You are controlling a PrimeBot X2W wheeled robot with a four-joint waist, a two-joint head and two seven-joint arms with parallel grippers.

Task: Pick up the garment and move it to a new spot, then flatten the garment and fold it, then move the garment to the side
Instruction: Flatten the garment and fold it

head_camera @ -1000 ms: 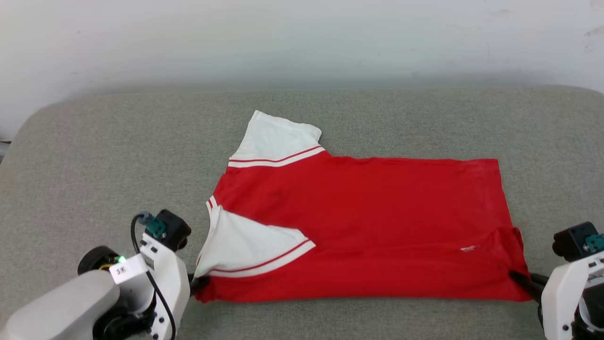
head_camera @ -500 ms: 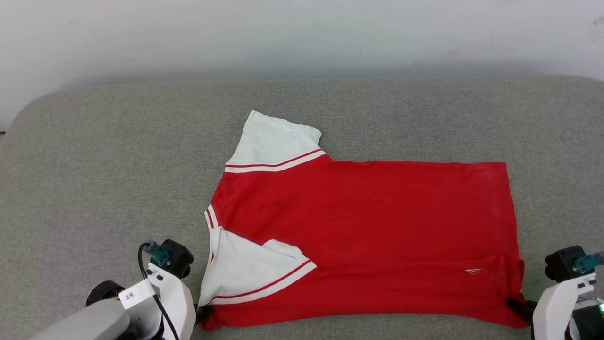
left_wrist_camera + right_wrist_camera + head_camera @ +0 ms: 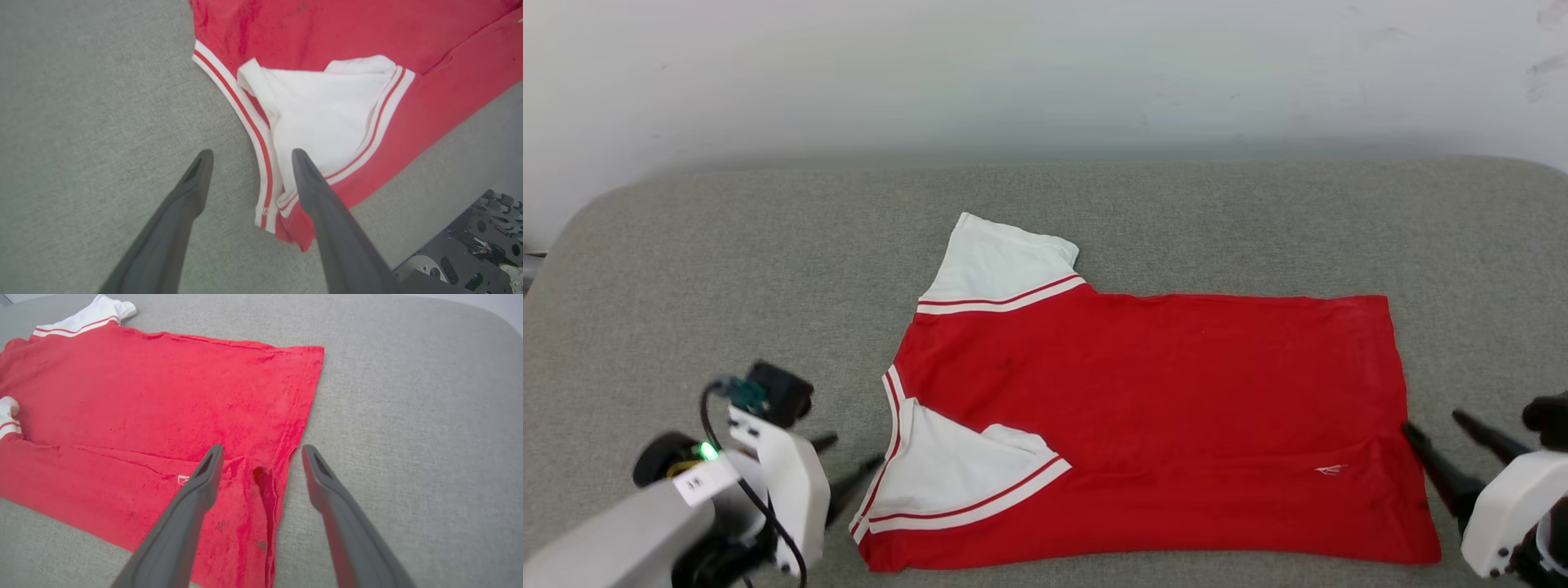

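On the grey padded surface (image 3: 727, 269), roughly in the middle and a bit toward the near edge, the garment (image 3: 1152, 425) is lying spread out sideways, collar end toward the robot's left and hem toward its right. Looks to me like the pick-up-and-move part and the flattening are done, since the red body is pretty smooth apart from some wrinkling at the near hem corner. The first fold seems to be in too: the near long edge is turned over onto the body, with the near sleeve (image 3: 964, 474) lying white on top of the red and a crease running along to the hem. The far sleeve (image 3: 1005, 257) is sticking out flat on the pad, so I'd say that side hasn't been folded yet. The left gripper (image 3: 854, 452) has its fingers spread apart with nothing between them but air, sitting just beside the collar corner; in the left wrist view one finger is over the pad and the other over the shirt's shoulder corner. The right gripper (image 3: 1433, 420) is likewise wide open and empty, right at the hem edge with one finger over red fabric and one over the pad. So my guess at what's left: fold the far side in, fold it across shorter, then shift the bundle off to the side.
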